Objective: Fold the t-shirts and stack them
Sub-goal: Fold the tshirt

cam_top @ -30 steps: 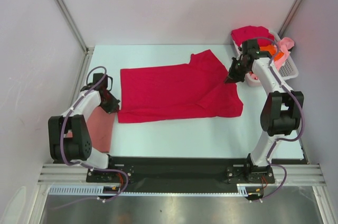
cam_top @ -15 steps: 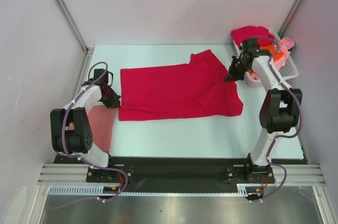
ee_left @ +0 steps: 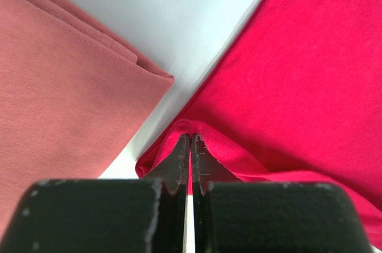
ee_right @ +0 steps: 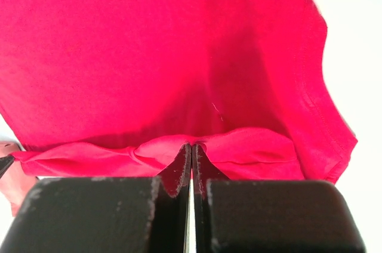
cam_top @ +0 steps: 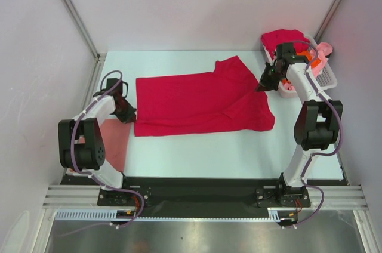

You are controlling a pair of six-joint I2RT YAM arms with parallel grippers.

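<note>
Two pinches: left gripper (ee_left: 190,143) clamps crimson t-shirt (cam_top: 197,101) corner, right gripper (ee_right: 191,149) clamps opposite edge; shirt between.

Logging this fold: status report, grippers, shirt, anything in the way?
Left gripper shut on crimson t-shirt corner. Right gripper shut on its opposite end. Folded salmon t-shirt close by left.

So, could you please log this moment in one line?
red t-shirt: spread flat | left gripper: shut on its left corner | right gripper: shut on its right edge | salmon t-shirt: folded, far left
</note>
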